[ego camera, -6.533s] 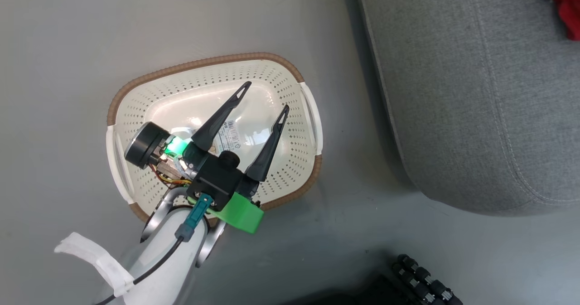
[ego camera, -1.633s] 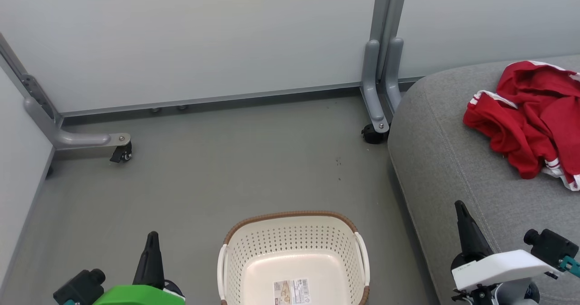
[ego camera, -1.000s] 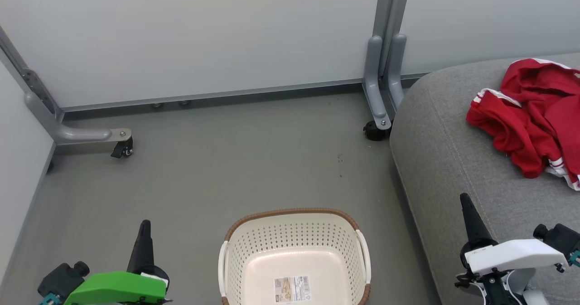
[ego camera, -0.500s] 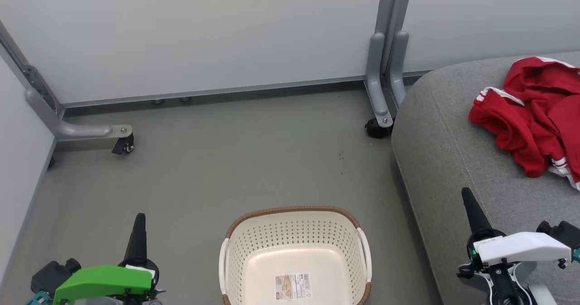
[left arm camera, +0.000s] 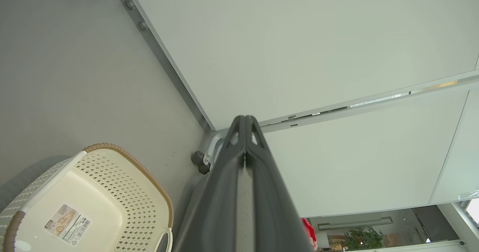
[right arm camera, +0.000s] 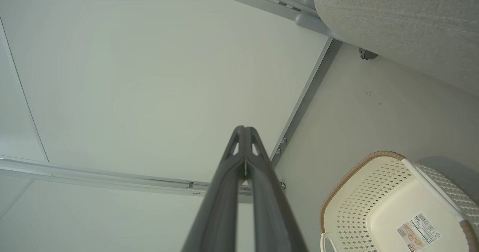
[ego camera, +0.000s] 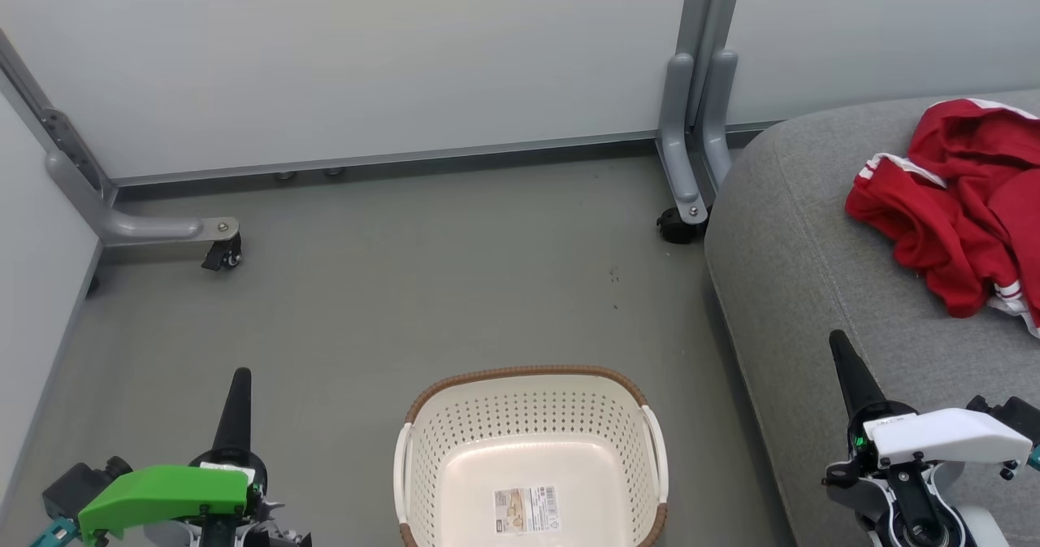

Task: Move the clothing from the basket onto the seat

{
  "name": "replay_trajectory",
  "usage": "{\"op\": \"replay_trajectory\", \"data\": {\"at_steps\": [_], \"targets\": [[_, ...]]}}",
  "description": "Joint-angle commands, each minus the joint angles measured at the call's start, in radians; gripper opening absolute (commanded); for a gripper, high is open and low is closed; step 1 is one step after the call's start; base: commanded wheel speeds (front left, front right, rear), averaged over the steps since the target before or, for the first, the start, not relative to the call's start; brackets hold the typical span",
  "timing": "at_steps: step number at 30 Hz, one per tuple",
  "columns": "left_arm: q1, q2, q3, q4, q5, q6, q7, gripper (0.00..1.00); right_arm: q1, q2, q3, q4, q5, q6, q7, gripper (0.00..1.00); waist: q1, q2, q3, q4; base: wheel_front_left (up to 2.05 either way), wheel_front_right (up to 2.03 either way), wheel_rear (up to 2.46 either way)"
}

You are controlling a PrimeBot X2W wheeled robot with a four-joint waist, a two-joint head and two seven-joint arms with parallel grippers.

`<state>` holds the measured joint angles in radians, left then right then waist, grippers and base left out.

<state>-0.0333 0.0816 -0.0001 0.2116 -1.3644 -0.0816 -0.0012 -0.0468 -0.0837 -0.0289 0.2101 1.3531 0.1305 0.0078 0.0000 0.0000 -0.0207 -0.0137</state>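
Note:
The red clothing (ego camera: pixel 959 206) with white trim lies crumpled on the grey seat (ego camera: pixel 812 271) at the right. A sliver of the clothing (left arm camera: pixel 308 233) shows past my fingers in the left wrist view. The cream basket (ego camera: pixel 528 449) stands on the floor at bottom centre, holding just a paper label; both wrist views catch the basket (left arm camera: pixel 89 203) (right arm camera: pixel 396 203) too. My left gripper (ego camera: pixel 240 380) is shut at the lower left, left of the basket. My right gripper (ego camera: pixel 837 344) is shut at the lower right, over the seat's front edge. Both hold nothing.
Pale partition panels (ego camera: pixel 366 59) close off the back and left. Their grey feet with castors stand on the floor at left (ego camera: pixel 219 254) and beside the seat (ego camera: pixel 678 226). The grey floor (ego camera: pixel 406 287) lies open between panels and basket.
The head view has tilted up a lot, so basket and seat sit much lower. Both grippers have sunk lower in the view and the left one has closed.

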Motion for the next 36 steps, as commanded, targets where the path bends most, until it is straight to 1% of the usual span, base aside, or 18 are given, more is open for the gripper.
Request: {"op": "replay_trajectory", "data": {"at_steps": [1,36], "targets": [[-0.026,0.008,0.009,0.000,-0.021,-0.008,0.005,0.00,-0.022,-0.003,-0.007,-0.001,0.023,0.001,0.006,0.00,0.0000,0.0000,0.001,0.001,0.00,0.00,0.00],[-0.076,0.000,0.073,0.032,-0.270,-0.051,0.080,0.00,-0.063,0.011,-0.053,0.033,0.273,0.000,0.080,0.00,0.0000,0.0000,0.022,0.013,0.00,0.00,0.00]]}}
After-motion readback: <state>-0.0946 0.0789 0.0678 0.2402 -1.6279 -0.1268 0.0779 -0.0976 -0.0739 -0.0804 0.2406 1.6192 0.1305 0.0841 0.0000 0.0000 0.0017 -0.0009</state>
